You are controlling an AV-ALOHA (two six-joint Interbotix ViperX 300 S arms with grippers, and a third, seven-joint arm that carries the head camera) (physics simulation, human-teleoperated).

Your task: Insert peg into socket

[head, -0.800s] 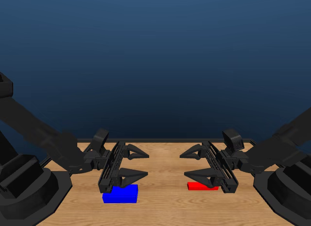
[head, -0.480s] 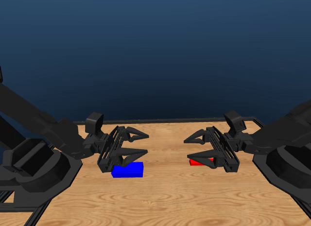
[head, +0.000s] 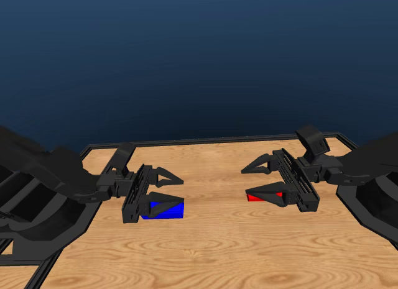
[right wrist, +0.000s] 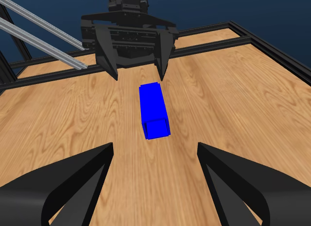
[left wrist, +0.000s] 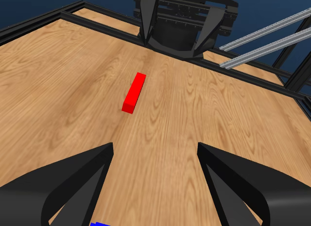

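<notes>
Well, both tools wide (L point(head: 175, 188), R point(head: 251, 181)); socket point(right wrist: 153, 109), peg point(left wrist: 134, 92) lie unobstructed on table point(head: 217, 239).

Every view is a clean render, sharp from the near edge to the far one, with no blur, grain or out-of-focus zone. Light is even and soft across the wooden table point(head: 211, 239), so the grain reads clearly everywhere and no glare or hot spot shows. Shadows are faint: the socket point(right wrist: 153, 109) shows a darker near end face and a brighter top, which suggests light from above. The peg point(left wrist: 134, 92) likewise has a slightly darker end. The black arms are very dark and lose most surface detail. The backdrop is dim blue, darker toward the table's far edge. Straight rails stay straight at the edges.
</notes>
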